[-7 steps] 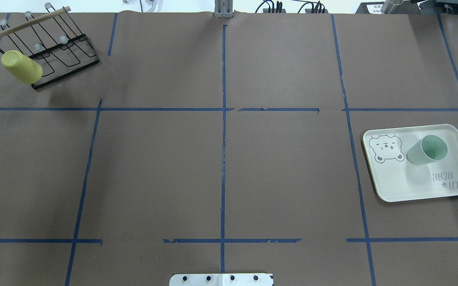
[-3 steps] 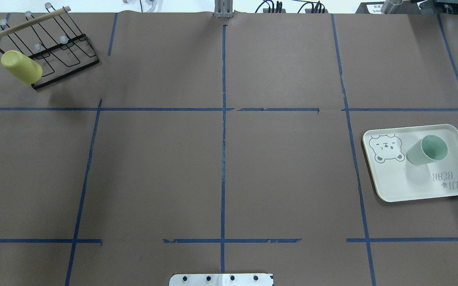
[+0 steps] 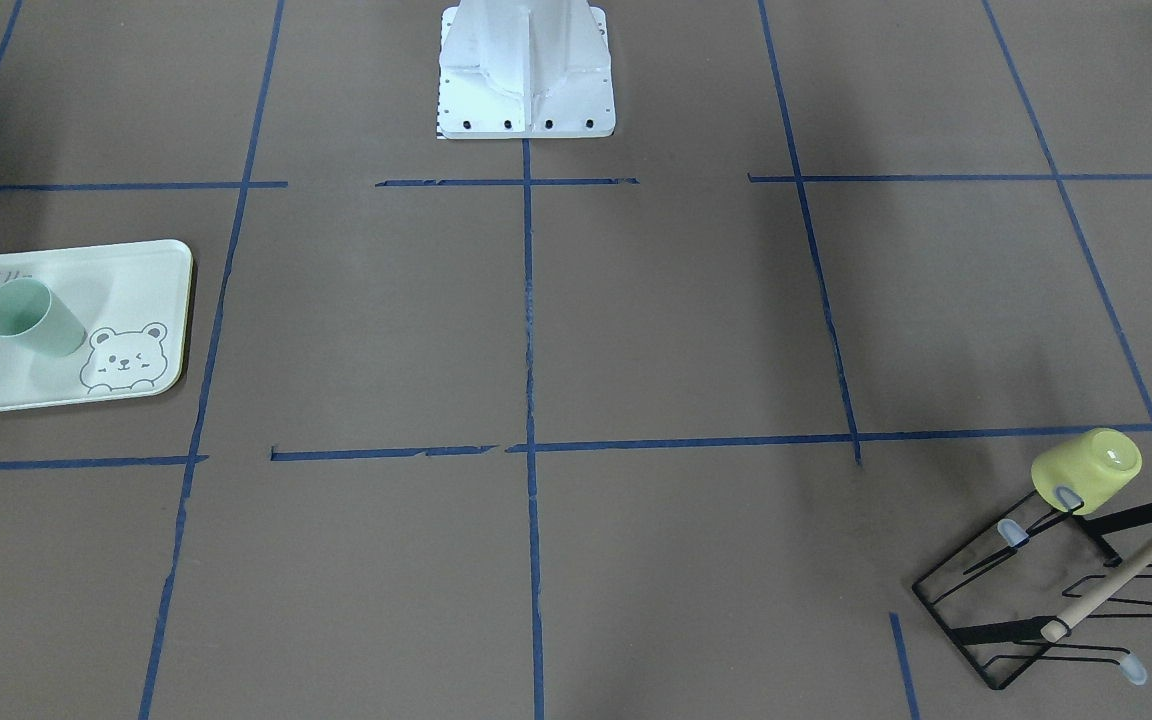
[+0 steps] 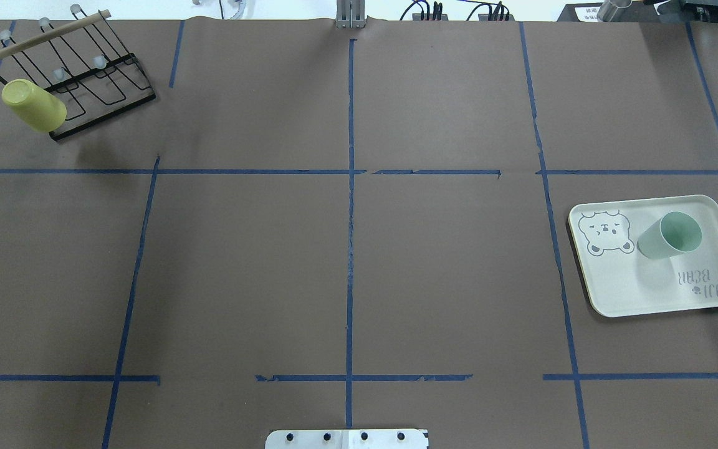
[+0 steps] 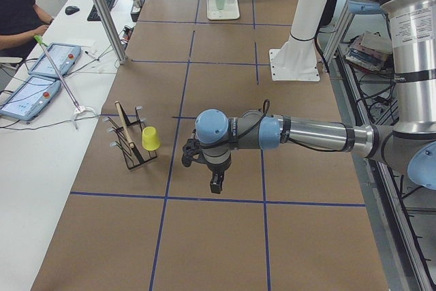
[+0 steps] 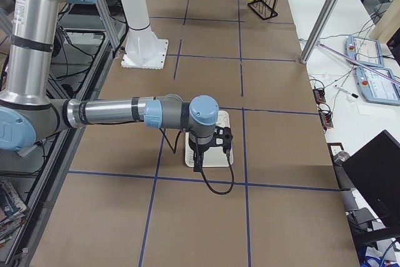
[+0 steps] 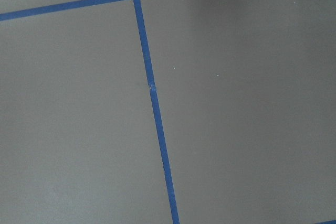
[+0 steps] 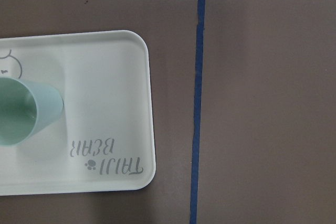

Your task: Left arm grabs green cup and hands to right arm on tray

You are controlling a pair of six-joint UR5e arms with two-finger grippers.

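The green cup (image 4: 667, 236) stands upright on the tray (image 4: 621, 287) at the table's right side, beside the bear drawing. Both also show in the front view, cup (image 3: 31, 318) on tray (image 3: 136, 280), and in the right wrist view, cup (image 8: 21, 116) at the left edge of the picture. My right gripper (image 6: 199, 157) hangs over bare table beside the tray (image 6: 222, 157), apart from the cup. My left gripper (image 5: 214, 182) hangs over bare table, right of the rack. Both grippers show only in side views, so I cannot tell whether either is open or shut.
A yellow-green cup (image 4: 33, 105) sits upside down on a black wire rack (image 4: 103, 81) at the far left corner. The robot's white base (image 3: 526, 70) stands at the near middle edge. A person (image 5: 20, 5) sits at a side desk with control pendants (image 5: 34, 80).
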